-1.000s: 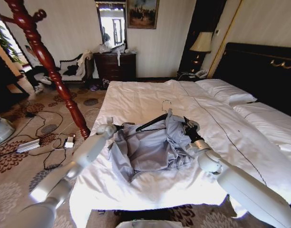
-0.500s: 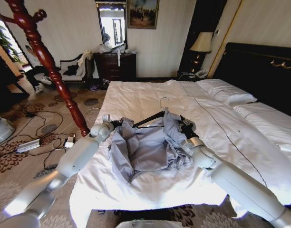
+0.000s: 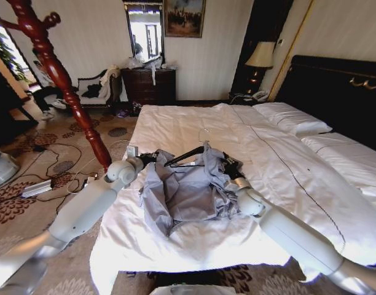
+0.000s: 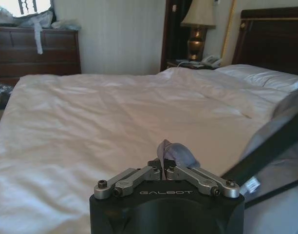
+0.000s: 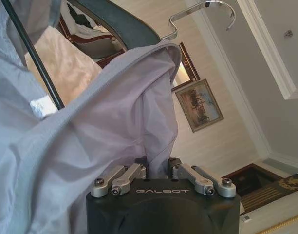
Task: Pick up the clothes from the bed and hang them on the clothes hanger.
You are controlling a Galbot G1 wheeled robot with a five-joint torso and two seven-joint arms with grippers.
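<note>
The light blue-grey clothes (image 3: 185,195) hang bunched between my two grippers just above the bed (image 3: 194,243). The black clothes hanger (image 3: 183,158) sits inside the collar, its silver hook (image 3: 203,132) pointing up. My left gripper (image 3: 149,158) is shut on the shirt's left shoulder edge; the left wrist view shows a tuft of clothes (image 4: 176,153) pinched in the left gripper (image 4: 164,167), the clothes hanger (image 4: 271,150) beside it. My right gripper (image 3: 228,167) is shut on the other shoulder; the right wrist view shows the right gripper (image 5: 158,165) pinching the clothes (image 5: 115,112) under the clothes hanger (image 5: 121,25).
A red turned-wood post (image 3: 60,83) rises at the left beside the bed. Cables and a power strip (image 3: 37,187) lie on the carpet. White pillows (image 3: 295,120), a black headboard (image 3: 341,89), a lamp (image 3: 260,55) and a dark dresser (image 3: 150,85) stand beyond.
The right gripper has carried the hanger and its shoulder of the shirt a little to the left, and the left gripper has lifted its edge higher. Both grips are unchanged.
</note>
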